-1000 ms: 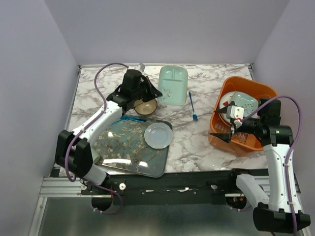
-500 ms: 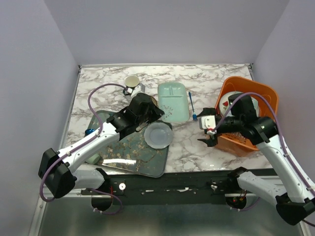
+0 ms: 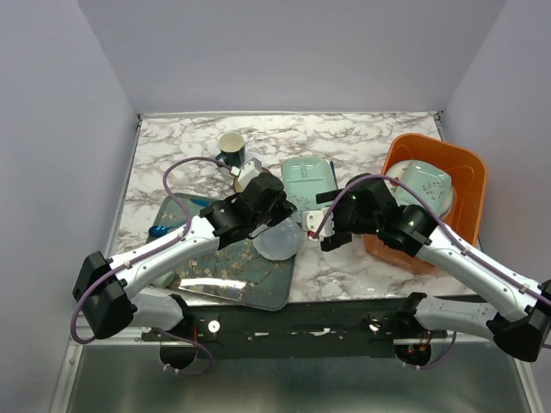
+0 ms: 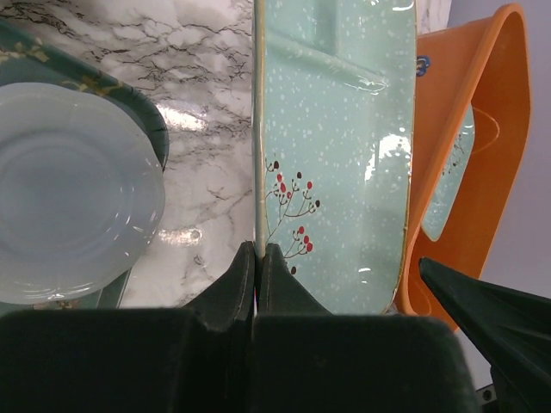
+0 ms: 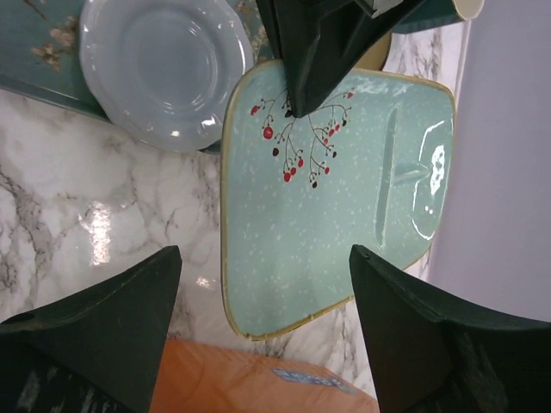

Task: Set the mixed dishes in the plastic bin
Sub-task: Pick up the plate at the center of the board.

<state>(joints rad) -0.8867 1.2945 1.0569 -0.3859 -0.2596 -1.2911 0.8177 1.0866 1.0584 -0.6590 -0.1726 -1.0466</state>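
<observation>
nearest me, the dark floral tray (image 3: 215, 267) lies to the left of the mint rectangular dish (image 3: 303, 176) and closer to the arm bases. a pale plate (image 3: 277, 238) sits on the tray corner closest to the dish, and part of its rim hangs out over the marble table (image 3: 370, 133).

my left gripper (image 4: 256, 258) is at the dish's near left corner. its fingers are pressed together on the dish's left rim, and in the left wrist view the gold edge runs straight into the seam between them. that corner carries the red-berry sprig.

my right gripper (image 5: 265, 254) hangs over the dish's near right side with its fingers (image 5: 95, 335) spread wide. in the right wrist view the dish's end shows between them. i can't tell whether either finger touches it.

the dish is held up above the marble by my left gripper, with its long axis running away from me.

the plastic bin (image 3: 443, 146) stands close on the dish's right. i can't tell whether they touch. a teal plate (image 3: 424, 182) lies inside it.

beyond the dish and to its left, the dark green mug (image 3: 231, 148) stands upright.
</observation>
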